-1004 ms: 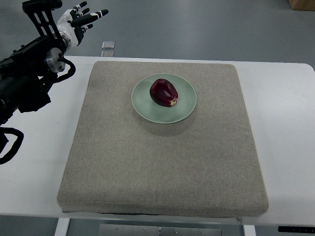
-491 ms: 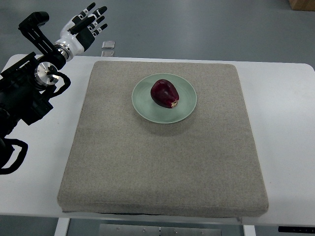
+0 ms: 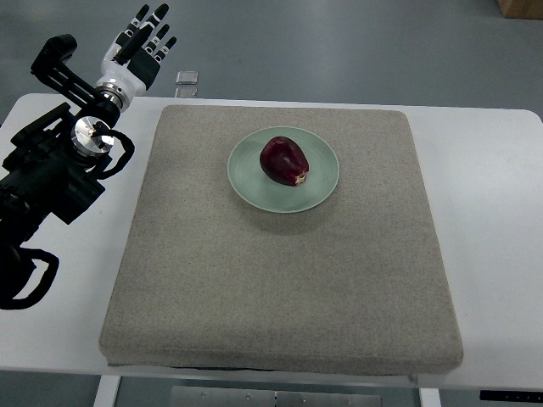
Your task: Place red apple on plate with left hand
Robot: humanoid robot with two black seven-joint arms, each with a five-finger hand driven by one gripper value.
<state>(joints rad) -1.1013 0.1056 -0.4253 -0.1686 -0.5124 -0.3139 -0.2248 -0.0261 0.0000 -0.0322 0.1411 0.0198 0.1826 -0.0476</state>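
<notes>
A dark red apple [image 3: 282, 160] lies on the pale green plate [image 3: 246, 178], which sits on the far middle of the grey mat [image 3: 280, 280]. My left hand [image 3: 141, 44] is up at the far left corner, well away from the plate, past the table's back edge. Its white and black fingers are spread and hold nothing. The black left arm [image 3: 51, 170] runs in from the left edge over the white table.
The white table [image 3: 492, 220] shows around the mat on both sides. A small clear object [image 3: 187, 78] lies on the grey floor just beyond the table's far edge, to the right of my left hand.
The left hand has swung from pointing right to pointing up and away, and the arm has shifted slightly rightward. Apple and plate have not moved.
</notes>
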